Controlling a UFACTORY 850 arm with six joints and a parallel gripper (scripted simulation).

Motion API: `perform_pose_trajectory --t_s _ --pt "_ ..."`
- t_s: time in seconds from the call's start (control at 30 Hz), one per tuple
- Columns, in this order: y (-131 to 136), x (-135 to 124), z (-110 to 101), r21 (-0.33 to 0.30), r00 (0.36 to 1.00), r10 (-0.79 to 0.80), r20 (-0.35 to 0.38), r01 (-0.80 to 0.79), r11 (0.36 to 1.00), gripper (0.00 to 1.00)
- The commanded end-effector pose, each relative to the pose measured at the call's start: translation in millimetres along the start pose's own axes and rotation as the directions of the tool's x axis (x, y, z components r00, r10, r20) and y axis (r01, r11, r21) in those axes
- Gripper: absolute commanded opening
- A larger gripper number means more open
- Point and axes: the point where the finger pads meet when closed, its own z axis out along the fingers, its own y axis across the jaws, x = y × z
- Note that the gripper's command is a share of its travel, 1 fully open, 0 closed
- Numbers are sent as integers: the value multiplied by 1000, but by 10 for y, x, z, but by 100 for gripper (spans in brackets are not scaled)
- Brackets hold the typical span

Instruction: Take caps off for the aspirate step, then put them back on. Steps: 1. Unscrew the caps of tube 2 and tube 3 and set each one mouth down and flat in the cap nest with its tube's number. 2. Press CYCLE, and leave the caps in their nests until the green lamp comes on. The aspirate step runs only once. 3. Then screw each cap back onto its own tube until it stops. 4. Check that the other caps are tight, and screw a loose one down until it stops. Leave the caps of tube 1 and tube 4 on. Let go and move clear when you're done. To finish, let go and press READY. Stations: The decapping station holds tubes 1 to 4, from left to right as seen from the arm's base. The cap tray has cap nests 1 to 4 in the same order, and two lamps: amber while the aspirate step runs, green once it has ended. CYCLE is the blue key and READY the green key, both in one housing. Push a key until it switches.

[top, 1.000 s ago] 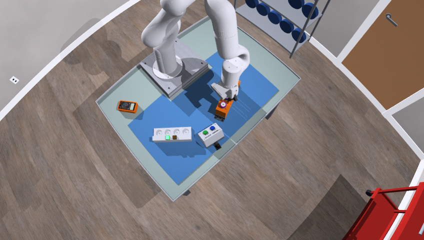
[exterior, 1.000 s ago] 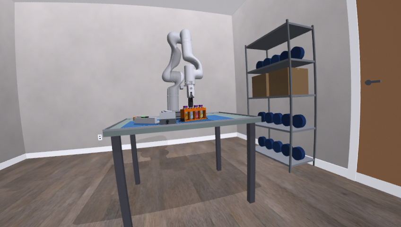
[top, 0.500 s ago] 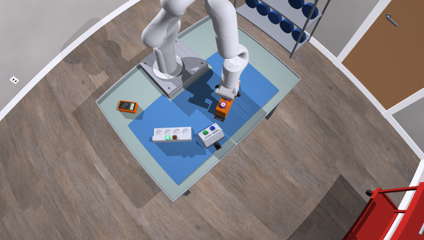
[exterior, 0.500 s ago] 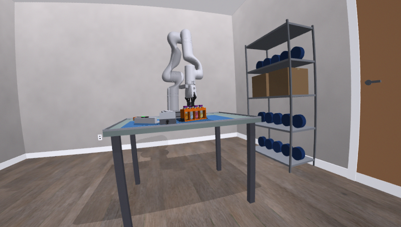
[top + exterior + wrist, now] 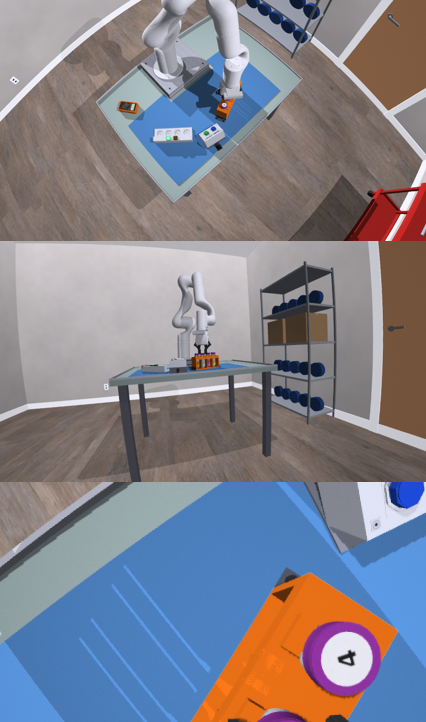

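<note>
"Where do you have the gripper point(image 5: 229, 97) point(image 5: 202, 351) point(image 5: 286, 720)?"

"I have it pointing down over the orange rack point(image 5: 221, 113) point(image 5: 193, 363) point(image 5: 312, 604), right of centre in the top view. Its jaws stand apart, one on each side of the third cap point(image 5: 202, 354) point(image 5: 282, 718), clamped on nothing."

"And the caps?"

"I count four purple ones on the rack in the exterior view. Cap 4 point(image 5: 224, 105) point(image 5: 197, 354) point(image 5: 346, 658) sits at the right of my wrist view. I can't tell how tight they are."

"The tray point(image 5: 158, 139) point(image 5: 154, 369)?"

"Lower middle of the top view, its four nests bare. The green lamp point(image 5: 168, 138) point(image 5: 151, 364) glows; the other lamp point(image 5: 175, 137) is dark."

"Buttons?"

"Blue point(image 5: 213, 128) point(image 5: 406, 492) and green point(image 5: 206, 133), on the box point(image 5: 211, 140) point(image 5: 178, 365) point(image 5: 340, 513) just right of the tray."
</note>
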Motion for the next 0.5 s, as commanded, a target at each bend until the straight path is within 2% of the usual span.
perform_pose_trajectory --t_s 0.0,0.07,0.2,0.23,0.47 --pt "-5 6 -5 30 986 -164 27 164 986 46" --pt "-5 6 -5 32 976 -214 25 213 976 46" --pt "-6 6 -5 32 976 -214 25 213 976 46" --pt "-5 6 -5 32 976 -214 25 213 976 0" --pt "-6 6 -6 32 976 -214 25 213 976 0"
